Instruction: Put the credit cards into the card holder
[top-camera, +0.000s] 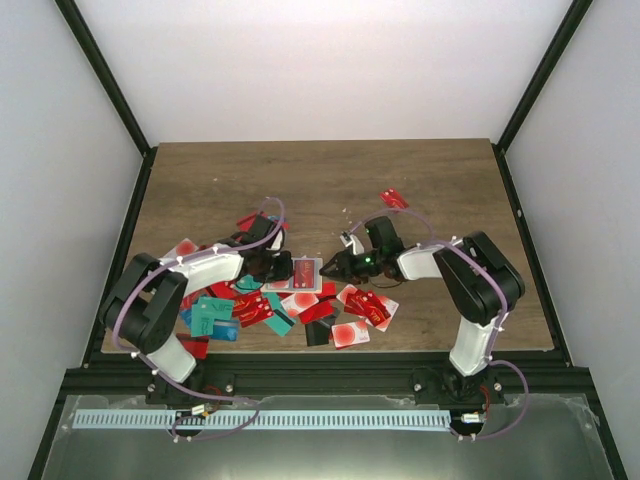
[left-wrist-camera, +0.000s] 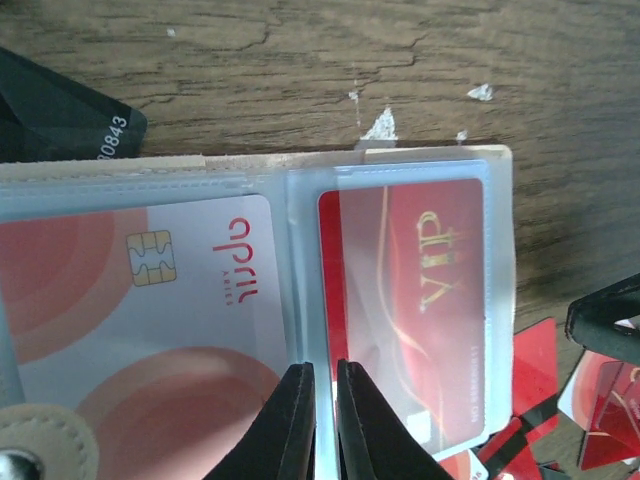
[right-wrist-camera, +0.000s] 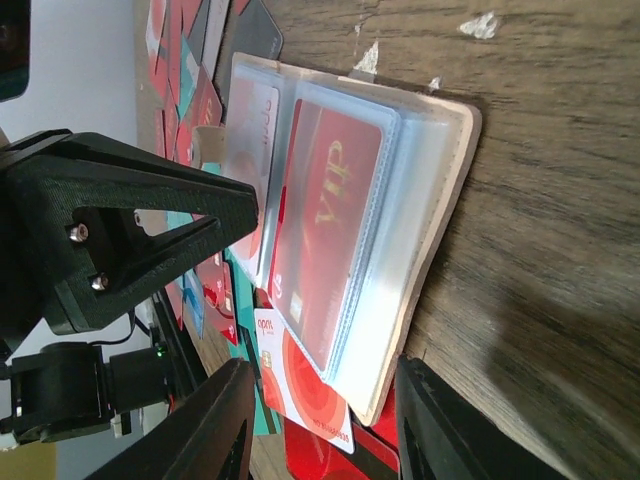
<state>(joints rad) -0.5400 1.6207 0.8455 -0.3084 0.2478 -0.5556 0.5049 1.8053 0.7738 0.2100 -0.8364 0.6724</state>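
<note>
The card holder lies open mid-table, its clear sleeves up. One sleeve holds a red VIP card, the sleeve beside it a white card with red circles. My left gripper is shut on the holder's clear sleeve edge at the fold, between those two cards. My right gripper stands open, its fingers on either side of the holder's near right corner, not touching it. Loose credit cards lie round the holder, mostly red. A white-and-red one sticks out from under it.
More cards, red and teal, are spread under the left arm. A single red card lies apart at the back right. A black card rests just beyond the holder. The left gripper's black body stands close to the right gripper.
</note>
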